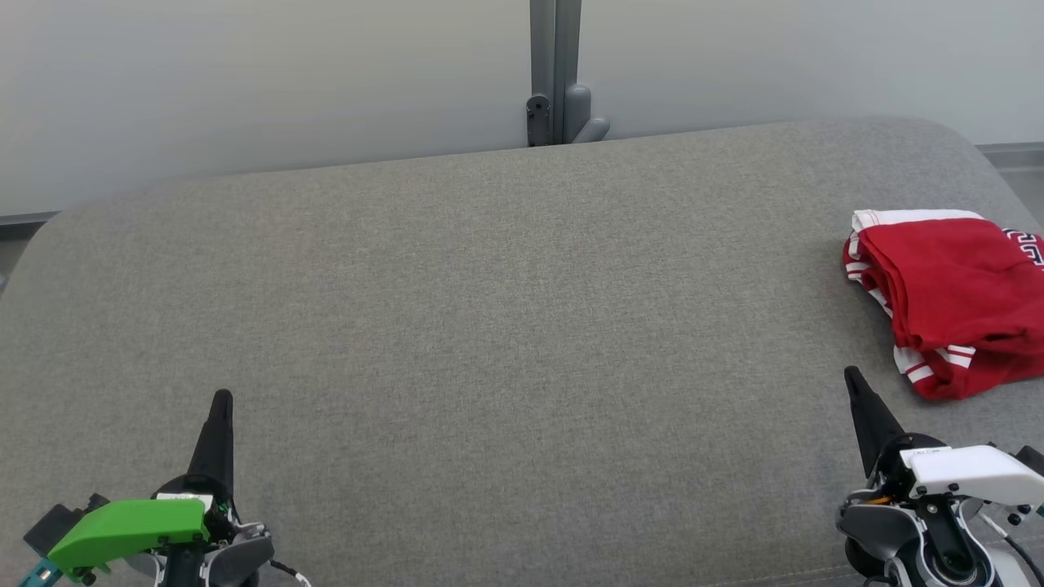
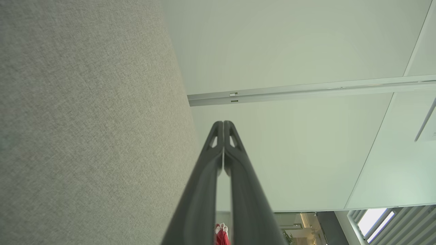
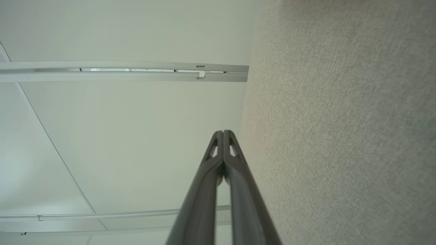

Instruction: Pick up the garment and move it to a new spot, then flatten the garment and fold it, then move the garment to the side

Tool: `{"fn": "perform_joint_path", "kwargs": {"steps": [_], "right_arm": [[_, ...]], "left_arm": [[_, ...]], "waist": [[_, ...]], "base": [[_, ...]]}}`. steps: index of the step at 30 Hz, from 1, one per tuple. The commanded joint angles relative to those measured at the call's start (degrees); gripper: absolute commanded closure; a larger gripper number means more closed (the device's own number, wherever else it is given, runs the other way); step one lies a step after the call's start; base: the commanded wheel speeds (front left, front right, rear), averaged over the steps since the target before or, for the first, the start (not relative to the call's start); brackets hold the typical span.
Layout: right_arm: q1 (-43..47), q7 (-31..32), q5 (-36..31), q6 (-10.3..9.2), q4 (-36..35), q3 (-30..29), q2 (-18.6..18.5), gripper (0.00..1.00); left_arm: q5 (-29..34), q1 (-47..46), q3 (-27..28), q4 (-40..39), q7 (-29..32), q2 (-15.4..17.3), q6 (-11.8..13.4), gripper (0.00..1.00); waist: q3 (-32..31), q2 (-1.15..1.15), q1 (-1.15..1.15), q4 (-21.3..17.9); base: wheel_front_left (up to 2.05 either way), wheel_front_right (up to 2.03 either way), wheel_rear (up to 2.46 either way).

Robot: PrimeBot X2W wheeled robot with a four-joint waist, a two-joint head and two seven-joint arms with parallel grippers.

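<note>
Head view is showing the garment (image 1: 954, 302), a red piece with white striped trim, lying as a compact, layered bundle at the far right of the grey padded surface (image 1: 489, 326), with part of it running off the picture's right edge. Its stacked hems are facing the middle of the surface and nothing is pressing on it or holding it. Judging by that layering and by its place at the margin, the folding and the move aside are looking done, and the bundle is probably sitting there to leave the broad middle free.

Nearest to it, the right gripper (image 1: 856, 387) is hovering low at the lower right, near the bundle's closest corner but apart from it. Its two dark fingers are pressed together with nothing between them, as the right wrist view is confirming at the tips (image 3: 223, 133), where the padded surface is running along that view's right side. Closed, slim fingers are less likely to snag loose cloth, which may be why they are carried this way.

Well apart, at the lower left, the left gripper (image 1: 221, 403) is mirroring that pose, its fingers likewise shut on nothing and meeting at the tips (image 2: 223, 124). A scrap of red and white (image 2: 221, 234) is peeking between the finger bases there, most likely the garment seen across the surface.

Beyond the surface, a pale wall (image 1: 245, 81) and a grey post (image 1: 556, 73) are standing behind the far edge.
</note>
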Motion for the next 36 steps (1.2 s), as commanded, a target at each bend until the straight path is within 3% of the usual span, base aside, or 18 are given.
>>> {"fn": "perform_joint_path", "kwargs": {"steps": [1,9,36], "right_arm": [[-0.8,0.5,1.5,0.02,-0.4,0.1,-0.4,1.00],[-0.9,1.3,5.4,0.02,-0.4,0.2,-0.4,1.00],[-0.9,1.2,5.3,0.02,-0.3,0.2,-0.4,1.00]], "left_arm": [[-1.4,-1.0,0.4,-0.3,0.4,0.1,-0.2,1.00],[-4.5,-1.6,0.8,-0.3,1.3,0.0,-0.2,1.00],[-3.7,-1.5,1.3,-0.3,1.6,-0.3,-0.2,1.00]], "waist": [[0.0,0.60,0.00,0.0],[0.1,0.65,0.00,0.0],[0.1,0.65,0.00,0.0]], "base": [[0.00,0.00,0.00],[0.00,0.00,0.00],[0.00,0.00,0.00]]}}
